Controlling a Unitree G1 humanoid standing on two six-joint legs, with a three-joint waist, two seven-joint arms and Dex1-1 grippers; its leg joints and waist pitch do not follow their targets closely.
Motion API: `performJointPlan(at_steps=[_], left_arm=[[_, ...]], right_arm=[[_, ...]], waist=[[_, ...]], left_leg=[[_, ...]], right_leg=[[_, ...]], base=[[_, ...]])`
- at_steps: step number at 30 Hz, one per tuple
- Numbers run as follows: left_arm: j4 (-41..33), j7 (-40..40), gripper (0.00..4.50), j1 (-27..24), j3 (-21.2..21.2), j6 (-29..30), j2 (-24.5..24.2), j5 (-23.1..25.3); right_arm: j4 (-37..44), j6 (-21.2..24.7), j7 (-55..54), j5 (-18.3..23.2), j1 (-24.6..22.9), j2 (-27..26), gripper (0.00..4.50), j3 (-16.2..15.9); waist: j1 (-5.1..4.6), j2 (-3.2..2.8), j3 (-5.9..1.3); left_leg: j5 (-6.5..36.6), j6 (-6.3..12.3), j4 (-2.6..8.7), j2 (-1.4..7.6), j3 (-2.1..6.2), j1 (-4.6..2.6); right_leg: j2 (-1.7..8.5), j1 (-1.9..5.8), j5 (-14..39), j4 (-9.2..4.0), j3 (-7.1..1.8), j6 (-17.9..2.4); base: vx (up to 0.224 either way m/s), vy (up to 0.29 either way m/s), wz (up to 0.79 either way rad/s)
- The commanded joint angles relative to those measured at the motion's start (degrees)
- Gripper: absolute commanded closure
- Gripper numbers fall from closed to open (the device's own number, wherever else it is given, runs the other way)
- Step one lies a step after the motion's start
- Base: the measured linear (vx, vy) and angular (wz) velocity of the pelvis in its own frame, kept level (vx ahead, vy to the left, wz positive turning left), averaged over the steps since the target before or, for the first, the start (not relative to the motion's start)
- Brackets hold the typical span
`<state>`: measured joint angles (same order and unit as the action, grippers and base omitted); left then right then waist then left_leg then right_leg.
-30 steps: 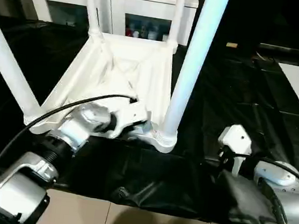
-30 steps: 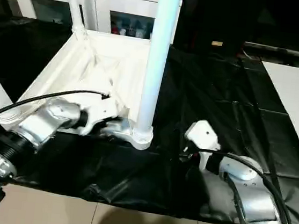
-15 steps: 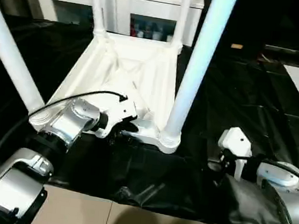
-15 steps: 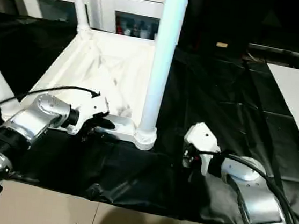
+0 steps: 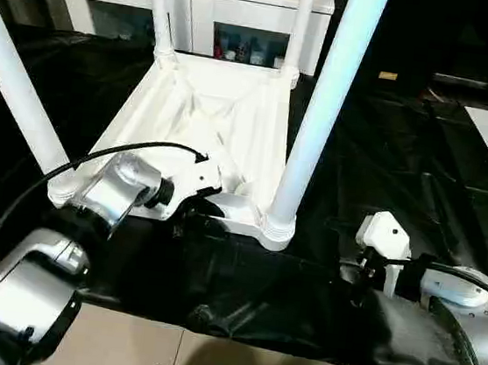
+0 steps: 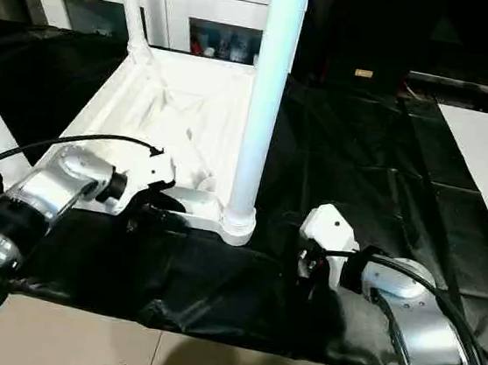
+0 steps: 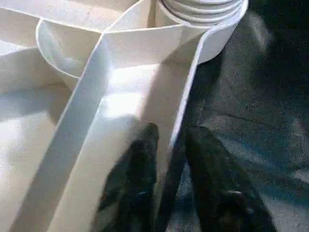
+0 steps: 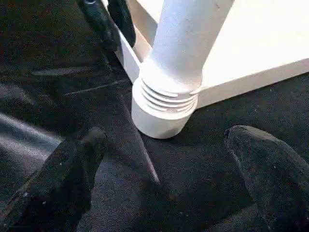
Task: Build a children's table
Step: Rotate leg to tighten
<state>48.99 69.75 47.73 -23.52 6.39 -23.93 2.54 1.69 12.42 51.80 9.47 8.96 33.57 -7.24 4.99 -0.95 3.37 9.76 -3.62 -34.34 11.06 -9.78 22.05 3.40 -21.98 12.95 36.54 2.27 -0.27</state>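
My forearms are silver metal tubes built of ringed, jointed segments, with dark collars between them. A thin black cable [image 5: 97, 159] loops over my left forearm [image 5: 35, 278] to a white wrist housing. My right forearm [image 6: 413, 321] carries its own black cable and a white boxy block. Both grippers have two matte black fingers [image 8: 263, 169].

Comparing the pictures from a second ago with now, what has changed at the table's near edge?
The left gripper has partly closed at the upturned tabletop's near rim, and its fingers now straddle that rim wall, one inside, one outside. The right gripper stays wide open on the black cloth, facing the near right leg. All four legs remain standing in their sockets.
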Motion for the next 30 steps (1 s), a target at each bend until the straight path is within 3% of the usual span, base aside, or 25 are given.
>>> performJointPlan(at_steps=[1, 13, 17, 18, 21, 22, 24, 25, 26, 27, 30], left_arm=[[1.6, 3.3, 3.56, 1.1, -2.5, -1.3, -0.1, 2.2], [4.3, 6.1, 4.48, 1.5, -4.9, -5.1, -0.2, 6.0], [2.6, 4.9, 4.5, 0.4, -3.6, -4.3, 0.1, 5.0], [-2.7, 4.4, 4.5, -2.0, -1.3, -0.2, 0.6, 2.2], [-8.1, 2.8, 4.5, -4.7, 1.0, 3.7, 1.5, -0.4], [-13.8, 0.3, 4.5, -7.8, 3.1, 7.3, 2.5, -2.5], [-17.8, -2.8, 4.5, -10.4, 4.5, 10.7, 3.6, -3.5], [-20.5, -2.8, 4.5, -12.6, 3.9, 9.8, 3.4, -3.5], [-20.8, -2.7, 4.5, -12.9, 3.8, 9.7, 3.4, -3.5], [-22.3, -2.2, 4.5, -14.5, 3.3, 8.6, 3.3, -3.6], [-23.8, -1.8, 4.5, -16.3, 2.6, 7.3, 3.1, -3.2]], right_arm=[[1.3, 0.4, 0.7, 0.4, -0.3, 0.7, 0.0, -0.2], [0.7, 0.0, 0.8, 0.3, 0.1, 0.9, 0.0, 0.3], [0.0, -0.5, -0.7, 0.1, 0.7, -0.1, 0.0, 0.8], [-0.1, -0.2, -2.0, 1.0, 1.1, -1.3, 0.0, 1.7], [0.5, 0.6, -1.7, 2.3, 0.8, -1.7, 0.0, 2.2], [0.9, 1.4, -1.0, 3.3, 0.4, -1.6, 0.0, 2.4], [1.0, 1.7, -0.1, 3.7, 0.1, -1.3, 0.0, 2.3], [0.9, 2.3, 0.2, 4.1, 0.1, -1.3, 0.0, 2.2], [0.9, 2.4, 0.2, 4.1, 0.1, -1.3, 0.0, 2.2], [0.2, 2.1, -0.1, 3.5, 0.5, -1.6, 0.0, 1.7], [-0.9, 1.7, -0.3, 2.7, 1.3, -2.1, 0.0, 0.9]], waist=[[0.18, -0.05, -3.98], [0.22, 0.06, -4.06], [0.17, 0.1, -4.02], [0.16, -0.21, -4.04], [0.09, -0.1, -4.11], [0.11, 0.22, -4.13], [0.07, 0.02, -4.1], [0.01, 0.59, -3.97], [0.05, 0.29, -3.93], [-0.11, 0.81, -3.84], [-0.15, 0.44, -3.7]], left_leg=[[9.9, 2.6, 3.68, 1.93, 0.67, -1.05], [9.0, 3.21, 3.64, 2.05, 0.66, -1.02], [9.2, 3.15, 3.72, 2.14, 0.67, -1.07], [9.5, 2.99, 3.7, 2.18, 0.67, -1.14], [9.3, 3.46, 3.67, 2.32, 0.58, -1.15], [8.9, 3.73, 3.66, 2.37, 0.48, -1.14], [8.4, 4.26, 3.59, 2.41, 0.52, -0.94], [8.8, 4.61, 3.59, 2.25, 0.4, -0.93], [9.1, 4.46, 3.65, 2.28, 0.54, -0.87], [9.4, 4.43, 3.68, 2.16, 0.38, -0.87], [10.2, 3.74, 3.79, 2.13, 0.44, -1.01]], right_leg=[[4.41, 2.92, -0.2, -4.53, -2.43, -14.8], [4.49, 3.13, -2.4, -4.29, -2.39, -15.8], [4.6, 3.13, -1.5, -4.28, -2.37, -15.9], [4.69, 3.07, -1.5, -4.2, -2.39, -16.3], [4.65, 3.05, -1.7, -4.2, -2.37, -16.9], [4.53, 3.04, -2.2, -4.17, -2.38, -17.0], [4.48, 3.05, -3.1, -3.97, -2.28, -17.2], [4.39, 2.92, -1.3, -4.39, -2.26, -16.7], [4.5, 2.98, 0.5, -4.48, -2.29, -16.1], [4.33, 2.87, 1.5, -4.71, -2.29, -15.6], [4.3, 2.56, 5.3, -5.01, -2.38, -13.8]], base=[[0.0, 0.0, 0.0], [0.0, 0.0, 0.0], [0.0, 0.0, 0.0], [0.0, 0.0, 0.0], [0.0, 0.0, 0.0], [0.0, 0.0, 0.0], [0.0, 0.0, 0.0], [0.0, 0.0, 0.0], [0.0, 0.0, 0.0], [0.0, 0.0, 0.0], [0.0, 0.0, 0.0]])
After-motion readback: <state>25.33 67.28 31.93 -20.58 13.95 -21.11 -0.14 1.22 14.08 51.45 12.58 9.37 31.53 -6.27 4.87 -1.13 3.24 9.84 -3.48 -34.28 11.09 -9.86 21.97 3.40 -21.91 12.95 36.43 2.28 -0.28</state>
